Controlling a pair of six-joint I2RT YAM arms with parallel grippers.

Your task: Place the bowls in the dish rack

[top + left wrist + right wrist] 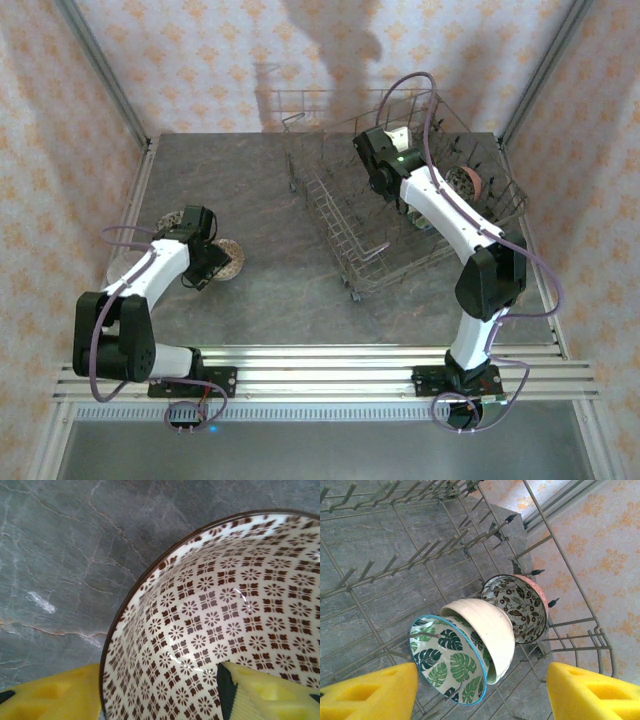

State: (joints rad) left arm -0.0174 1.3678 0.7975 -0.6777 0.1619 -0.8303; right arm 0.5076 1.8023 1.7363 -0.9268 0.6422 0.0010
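Partway through, I'd say. Three bowls stand on edge among the tines of the rack (395, 565): a leaf-print bowl (447, 662), a cream bowl (487, 625) nested against it, and a pink bowl (520, 602) behind. The right gripper (480, 692) hangs above them, spread wide and empty.

On the counter (270, 190), well apart from the rack, I count three to go: a brown-patterned bowl (215, 620), another bowl (168, 218) behind the left arm and a pale one at the far left beside the arm. The left gripper (160, 695) straddles the brown-patterned bowl's rim, one finger inside and one outside. Whether it has pinched, I cannot tell.

The overhead view gives the layout. The wrist views give that straddle and the racked bowls' patterns.
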